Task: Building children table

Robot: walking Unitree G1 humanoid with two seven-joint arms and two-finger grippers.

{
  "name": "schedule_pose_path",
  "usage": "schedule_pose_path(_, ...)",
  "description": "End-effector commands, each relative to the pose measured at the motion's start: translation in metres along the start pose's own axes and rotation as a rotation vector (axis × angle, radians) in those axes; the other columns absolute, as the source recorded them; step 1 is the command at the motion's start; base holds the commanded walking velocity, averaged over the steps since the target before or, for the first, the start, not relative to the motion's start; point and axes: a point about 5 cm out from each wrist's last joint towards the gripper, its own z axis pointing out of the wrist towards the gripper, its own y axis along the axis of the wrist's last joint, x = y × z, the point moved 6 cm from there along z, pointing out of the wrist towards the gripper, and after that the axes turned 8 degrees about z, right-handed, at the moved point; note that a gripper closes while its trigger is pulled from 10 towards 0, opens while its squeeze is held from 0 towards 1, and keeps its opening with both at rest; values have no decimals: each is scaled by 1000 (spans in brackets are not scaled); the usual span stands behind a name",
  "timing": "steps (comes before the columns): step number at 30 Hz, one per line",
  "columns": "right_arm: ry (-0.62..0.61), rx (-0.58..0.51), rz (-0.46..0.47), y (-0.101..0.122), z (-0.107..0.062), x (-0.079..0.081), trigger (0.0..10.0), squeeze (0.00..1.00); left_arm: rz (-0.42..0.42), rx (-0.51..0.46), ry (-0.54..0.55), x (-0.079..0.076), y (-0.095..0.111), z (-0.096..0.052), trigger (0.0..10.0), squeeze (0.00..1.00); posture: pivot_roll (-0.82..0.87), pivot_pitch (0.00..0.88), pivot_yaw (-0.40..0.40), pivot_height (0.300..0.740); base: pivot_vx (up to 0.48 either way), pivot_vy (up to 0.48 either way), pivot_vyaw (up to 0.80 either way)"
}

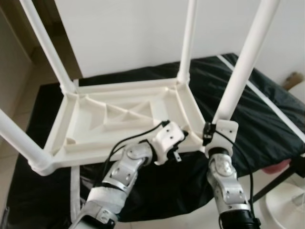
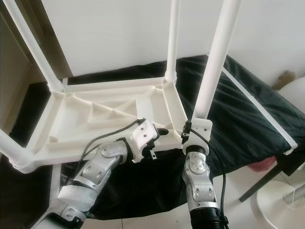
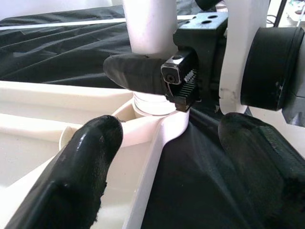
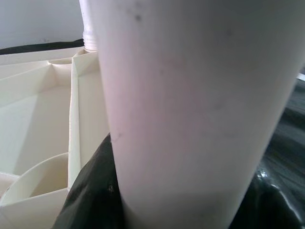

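Note:
A white plastic children's table (image 1: pixel 119 114) lies upside down on a black cloth, its legs pointing up. My right gripper (image 1: pixel 211 126) is shut on the near-right leg (image 1: pixel 243 62) just above its socket; in the right wrist view that leg (image 4: pixel 190 95) stands between the black fingers (image 4: pixel 90 195). My left gripper (image 1: pixel 183 138) is open at the table's near rim beside that corner. In the left wrist view its fingers (image 3: pixel 76 181) straddle the rim (image 3: pixel 157 143) without closing on it. The right gripper's finger (image 3: pixel 138 74) wraps the leg base there.
The black cloth (image 1: pixel 267 109) covers a low surface that ends close to my arms. A white round base (image 1: pixel 286 205) and a dark slanted bar (image 1: pixel 276 179) stand on the tiled floor at the right. A white wall is behind.

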Motion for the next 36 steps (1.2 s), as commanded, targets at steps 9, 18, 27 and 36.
schedule_pose_path(9, 49, 51, 27, -15, -7, 11, 10000, 102, -7, -26, 15, 0, 5, -5, 10000, 0, -79, 0, 36, 740, 0, 0, 0)
schedule_pose_path(18, 126, -47, 60, 10, -4, 8, 10000, 1000, -6, -37, -4, -1, 9, -9, 10000, 0, -76, 0, 43, 740, 0, 0, 0)
schedule_pose_path(27, 210, -60, 36, 9, -10, -8, 10000, 0, -19, -48, -18, -6, 10, -13, 10000, 0, -80, 0, 37, 740, 0, 0, 0)
schedule_pose_path(36, 446, -42, 9, 21, -16, -19, 10000, 0, -22, -49, -51, -11, 10, -22, 10000, 0, -90, 0, 40, 740, 0, 0, 0)
